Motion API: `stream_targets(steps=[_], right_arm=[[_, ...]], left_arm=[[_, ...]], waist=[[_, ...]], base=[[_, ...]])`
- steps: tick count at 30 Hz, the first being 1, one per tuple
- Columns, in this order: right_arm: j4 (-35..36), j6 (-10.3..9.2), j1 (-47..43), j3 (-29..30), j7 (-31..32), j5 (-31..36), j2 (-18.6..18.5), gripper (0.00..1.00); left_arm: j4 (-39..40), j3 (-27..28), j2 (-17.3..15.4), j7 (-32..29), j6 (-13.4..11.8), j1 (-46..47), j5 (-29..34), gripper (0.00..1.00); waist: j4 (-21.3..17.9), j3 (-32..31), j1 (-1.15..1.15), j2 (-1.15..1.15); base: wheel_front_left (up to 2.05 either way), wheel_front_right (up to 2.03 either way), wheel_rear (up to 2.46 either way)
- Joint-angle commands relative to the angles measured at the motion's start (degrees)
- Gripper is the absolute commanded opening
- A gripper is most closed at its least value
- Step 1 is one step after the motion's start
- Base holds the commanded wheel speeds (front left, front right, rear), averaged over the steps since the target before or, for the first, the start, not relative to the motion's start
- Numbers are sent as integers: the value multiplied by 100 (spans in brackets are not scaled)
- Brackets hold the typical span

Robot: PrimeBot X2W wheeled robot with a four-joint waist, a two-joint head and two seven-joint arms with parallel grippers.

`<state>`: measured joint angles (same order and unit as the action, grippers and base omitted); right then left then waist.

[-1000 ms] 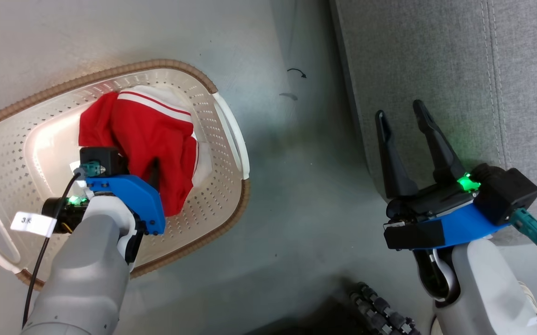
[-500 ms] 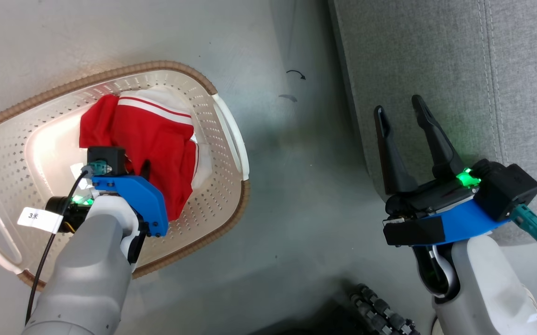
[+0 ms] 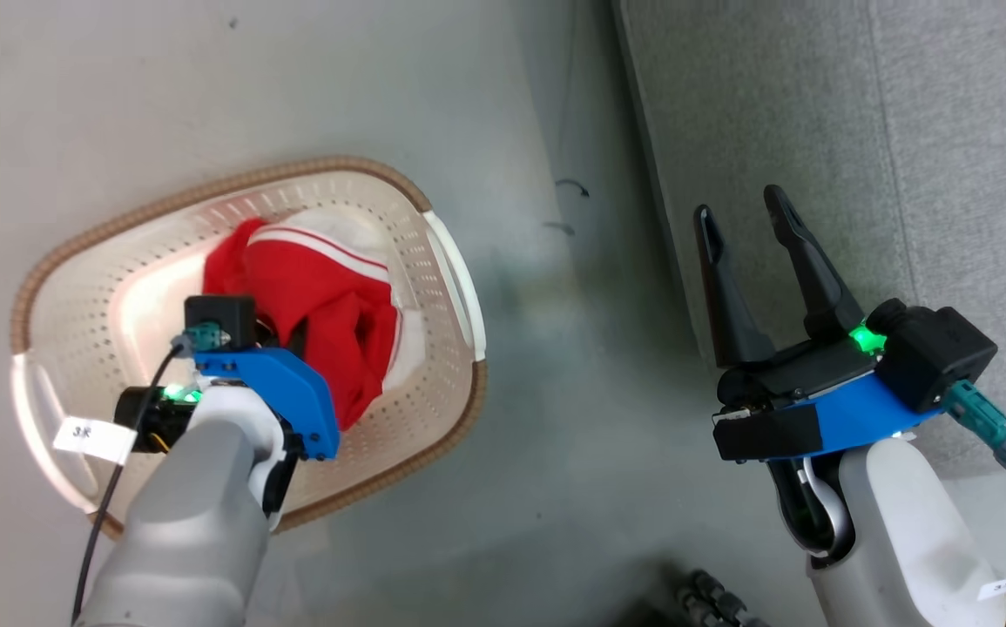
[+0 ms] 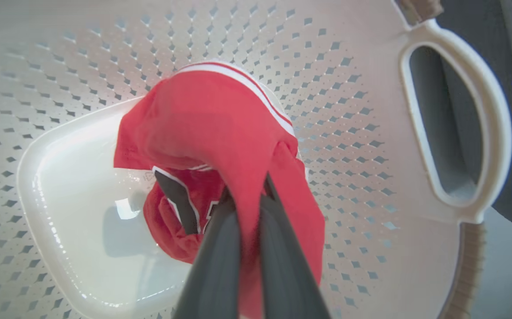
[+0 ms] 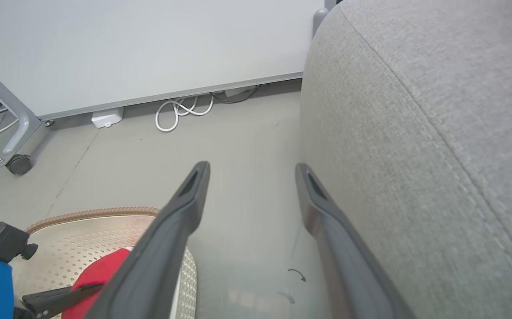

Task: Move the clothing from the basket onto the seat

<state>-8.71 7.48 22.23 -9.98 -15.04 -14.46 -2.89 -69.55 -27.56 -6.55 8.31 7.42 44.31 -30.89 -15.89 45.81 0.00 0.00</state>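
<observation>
Left wrist view, left tool [image 4: 247, 191] clamped on clothing [image 4: 211, 119], inside basket [image 4: 353, 106]

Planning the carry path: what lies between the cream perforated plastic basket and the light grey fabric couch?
Grey floor, bare but for a small dark curled mark, as the head view shows; the cream basket and grey couch stand apart.

Lab mock-up of living room: couch [image 5: 415, 133], bare grey floor [image 5: 247, 146], loose cables [image 5: 180, 110], castered stand [image 5: 18, 164].
</observation>
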Motion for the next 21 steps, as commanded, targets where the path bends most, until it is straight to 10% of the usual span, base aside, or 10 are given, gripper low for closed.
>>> stream_targets(steps=[1,21], right_arm=[[-37,3,83,18,-20,43,2,100],[-459,3,-601,289,203,417,-1,100]], left_arm=[[87,-72,3,63,6,-70,-74,0],[1207,-1568,230,514,6,-808,-862,0]], waist=[[133,-305,0,0],[1031,-2675,0,0]], base=[[0,0,0],[0,0,0]])
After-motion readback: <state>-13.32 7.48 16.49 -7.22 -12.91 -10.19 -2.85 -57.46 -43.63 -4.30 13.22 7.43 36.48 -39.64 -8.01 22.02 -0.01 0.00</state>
